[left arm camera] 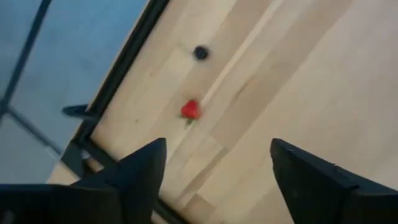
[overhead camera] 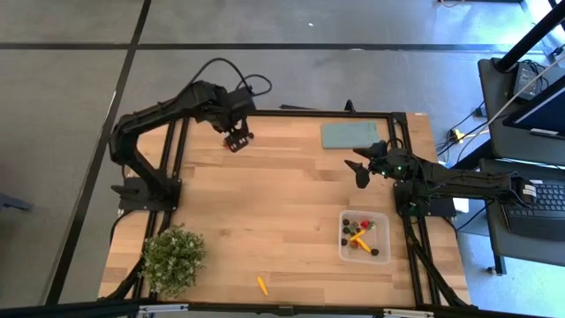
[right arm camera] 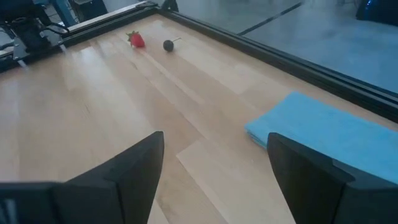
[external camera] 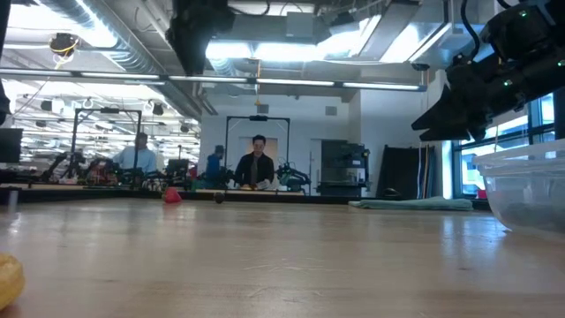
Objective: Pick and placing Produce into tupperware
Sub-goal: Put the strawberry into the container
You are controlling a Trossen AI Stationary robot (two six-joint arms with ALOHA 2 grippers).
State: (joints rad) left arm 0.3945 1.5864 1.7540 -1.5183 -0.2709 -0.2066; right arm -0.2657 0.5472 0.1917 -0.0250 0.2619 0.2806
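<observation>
Near the table's far-left edge, the left gripper point(overhead camera: 236, 139) is hanging open over a red berry point(left arm camera: 190, 109); the tupperware point(overhead camera: 364, 236), long axis running near to far, is sitting on the near side of the open right gripper point(overhead camera: 360, 165).

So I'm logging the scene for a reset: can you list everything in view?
tupperware: one, clear, near table edge on the right arm's side, holding mixed produce
orange stick: one, loose near the near edge
red berry: one, far edge
dark berry: one, beside the red one
teal slab: one, far right corner
potted plant: one, green, near left corner
people: several, in the room behind
left pincer: open, above the far berries
right pincer: open, by the slab
</observation>
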